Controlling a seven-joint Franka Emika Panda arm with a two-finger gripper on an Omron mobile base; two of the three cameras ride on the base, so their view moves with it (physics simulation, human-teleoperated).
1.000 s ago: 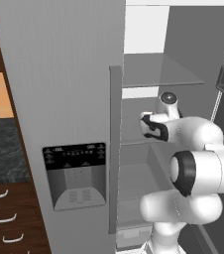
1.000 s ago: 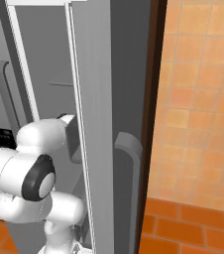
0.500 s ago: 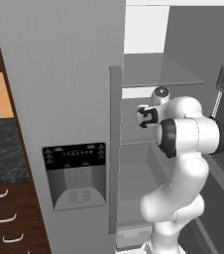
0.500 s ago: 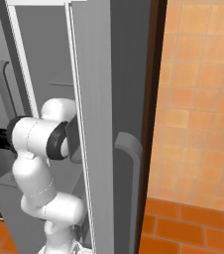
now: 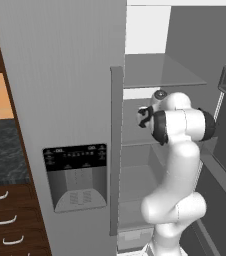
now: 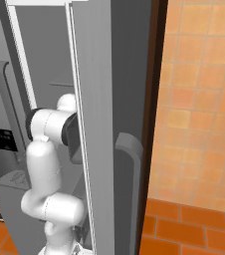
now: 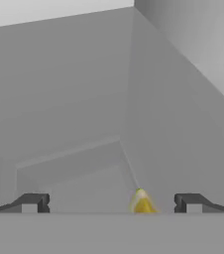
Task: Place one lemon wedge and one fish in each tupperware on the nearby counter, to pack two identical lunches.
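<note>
My gripper point(image 5: 144, 118) reaches into the open fridge at middle-shelf height, seen in the left base view just right of the door edge. In the hand view the two dark fingertips point(image 7: 32, 202) stand wide apart, so the gripper point(image 7: 111, 203) is open with nothing held. A yellow lemon wedge point(image 7: 141, 202) peeks up between the fingers, right of centre, on the grey fridge shelf. A strip of the speckled counter point(image 5: 2, 152) shows at the far left over brown drawers. The tupperware and the fish are out of view.
The grey fridge door point(image 5: 70, 125) with its dispenser panel point(image 5: 76, 175) stands left of the arm. Grey shelves point(image 5: 160, 75) lie above and below the gripper. The open right door point(image 6: 109, 129) hides part of the arm. Orange tiled wall point(image 6: 204, 99) lies to the right.
The arm has straightened upward and swung the hand leftward and deeper into the fridge, toward the middle shelf. The gripper stays open.
</note>
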